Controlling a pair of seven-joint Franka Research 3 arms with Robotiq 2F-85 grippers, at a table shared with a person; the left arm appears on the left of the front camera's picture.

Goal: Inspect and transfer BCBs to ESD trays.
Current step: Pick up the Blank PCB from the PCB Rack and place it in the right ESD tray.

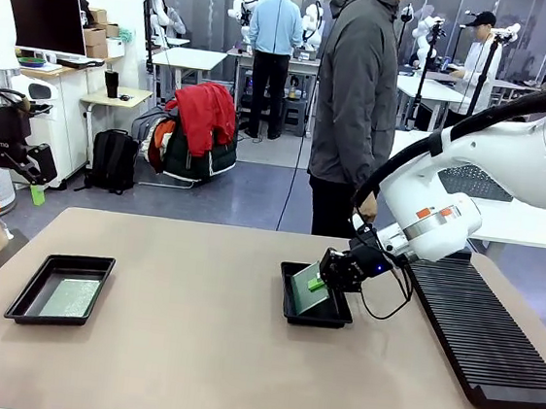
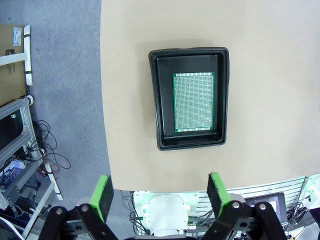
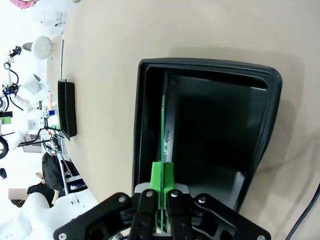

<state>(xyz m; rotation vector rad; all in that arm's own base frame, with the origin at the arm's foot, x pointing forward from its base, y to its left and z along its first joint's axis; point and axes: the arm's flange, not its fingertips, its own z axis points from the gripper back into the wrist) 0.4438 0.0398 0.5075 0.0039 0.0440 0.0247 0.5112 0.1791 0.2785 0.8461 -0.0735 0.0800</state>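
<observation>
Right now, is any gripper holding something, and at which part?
The right gripper pinches a green board by its near edge, holding it tilted over the black tray. The left gripper is open and holds nothing.

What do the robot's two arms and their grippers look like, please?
Both arms are glossy white with rounded links. The right arm has an orange mark near its wrist and a black cable looping below it. Each gripper is black with bright green pads: the left gripper shows bolted linkages and a white wrist flange; the right gripper looks the same.
</observation>
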